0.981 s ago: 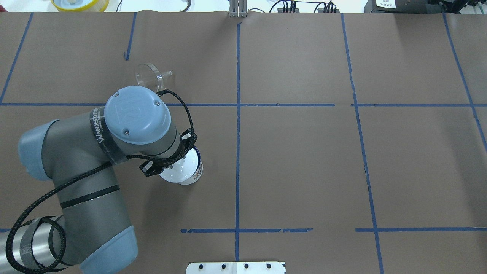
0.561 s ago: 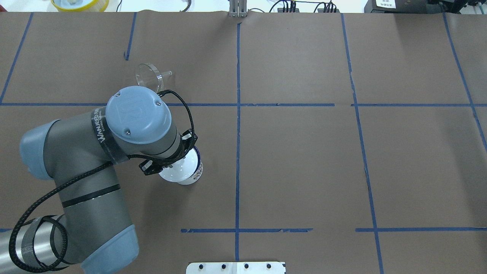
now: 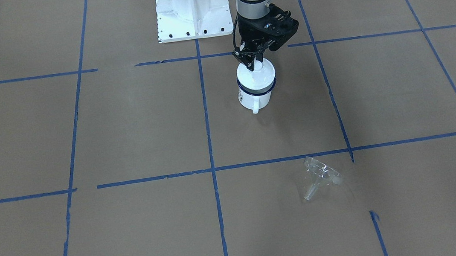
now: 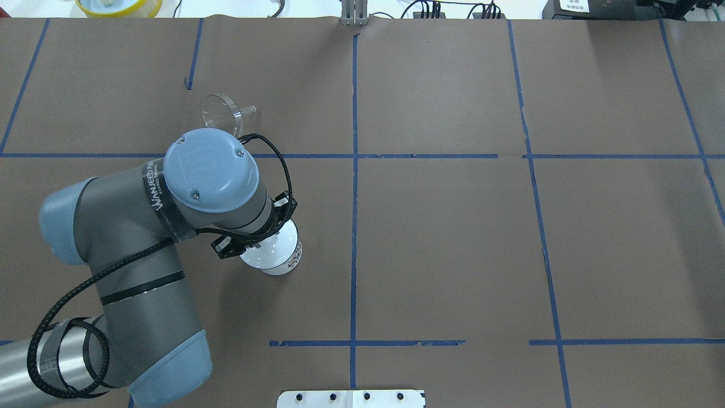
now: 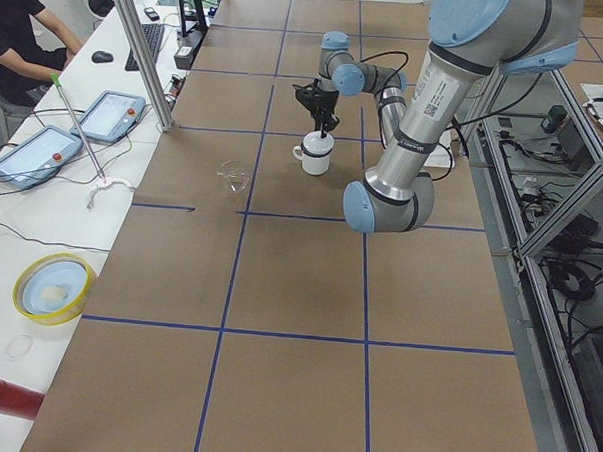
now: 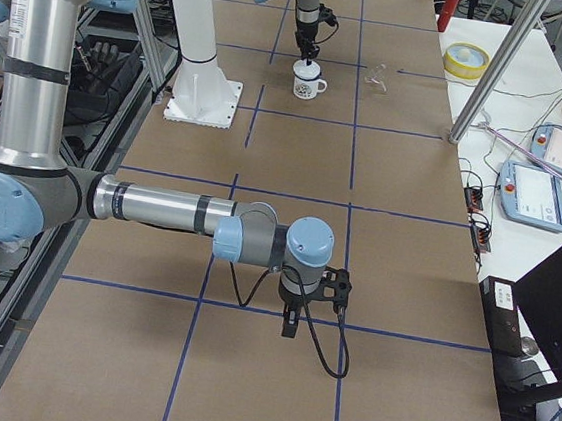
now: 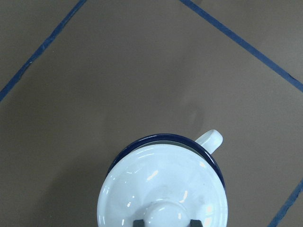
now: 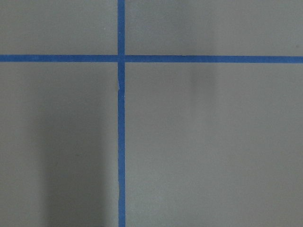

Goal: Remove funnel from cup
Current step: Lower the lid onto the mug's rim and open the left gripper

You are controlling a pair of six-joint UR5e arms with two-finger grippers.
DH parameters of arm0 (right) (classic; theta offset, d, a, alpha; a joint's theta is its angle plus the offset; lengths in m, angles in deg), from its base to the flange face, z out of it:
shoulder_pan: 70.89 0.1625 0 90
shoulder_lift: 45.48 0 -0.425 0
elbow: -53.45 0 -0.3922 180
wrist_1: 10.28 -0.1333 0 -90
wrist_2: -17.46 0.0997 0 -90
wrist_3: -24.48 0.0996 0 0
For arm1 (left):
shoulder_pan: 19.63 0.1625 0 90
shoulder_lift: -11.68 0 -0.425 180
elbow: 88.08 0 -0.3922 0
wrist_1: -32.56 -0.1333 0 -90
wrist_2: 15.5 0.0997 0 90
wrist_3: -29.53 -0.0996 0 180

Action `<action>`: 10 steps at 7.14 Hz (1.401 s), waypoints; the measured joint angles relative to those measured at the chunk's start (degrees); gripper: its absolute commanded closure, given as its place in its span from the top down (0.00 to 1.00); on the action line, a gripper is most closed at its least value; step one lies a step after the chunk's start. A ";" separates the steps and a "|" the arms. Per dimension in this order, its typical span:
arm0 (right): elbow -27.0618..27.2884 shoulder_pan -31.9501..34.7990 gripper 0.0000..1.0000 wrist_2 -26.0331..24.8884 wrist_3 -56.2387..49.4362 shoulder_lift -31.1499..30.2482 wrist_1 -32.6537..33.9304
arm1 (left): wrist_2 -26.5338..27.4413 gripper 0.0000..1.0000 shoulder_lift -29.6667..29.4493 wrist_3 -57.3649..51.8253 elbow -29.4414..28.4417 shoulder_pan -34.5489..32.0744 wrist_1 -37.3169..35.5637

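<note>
The cup (image 3: pixel 255 97) is a white mug with a dark blue rim, upright on the brown table cover, its handle toward the operators' side. A round white knobbed lid (image 7: pixel 161 184) is held just above it. My left gripper (image 3: pixel 253 64) points straight down over the cup, shut on the lid's knob; the wrist view shows a dark finger at each side of the knob. The clear funnel (image 3: pixel 321 175) lies on its side on the table, well apart from the cup; the overhead view shows it (image 4: pixel 222 111) beyond my left arm. My right gripper (image 6: pixel 289 327) hangs over bare table far away; it is open.
The white robot base plate (image 3: pixel 191 10) stands behind the cup. A yellow-rimmed bowl (image 4: pixel 119 5) and a metal post (image 4: pixel 354 14) are at the table's far edge. Blue tape lines (image 4: pixel 354 226) cross the cover. An operator (image 5: pixel 20 34) sits at a side desk.
My left arm's elbow and wrist have shifted slightly to the right in the overhead view. The cup and the funnel stay where they were; the lid has shifted slightly with the gripper.
</note>
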 measured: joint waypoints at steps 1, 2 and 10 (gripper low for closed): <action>0.01 0.00 1.00 0.00 0.00 0.00 0.00 | 0.00 0.00 0.02 0.00 -0.08 0.00 0.08; 0.02 0.00 1.00 0.00 0.00 0.00 0.00 | 0.00 0.00 0.04 0.00 -0.28 -0.01 0.29; 0.03 0.00 1.00 0.00 0.00 0.00 0.00 | -0.14 1.00 0.32 -3.87 -0.87 -0.47 0.87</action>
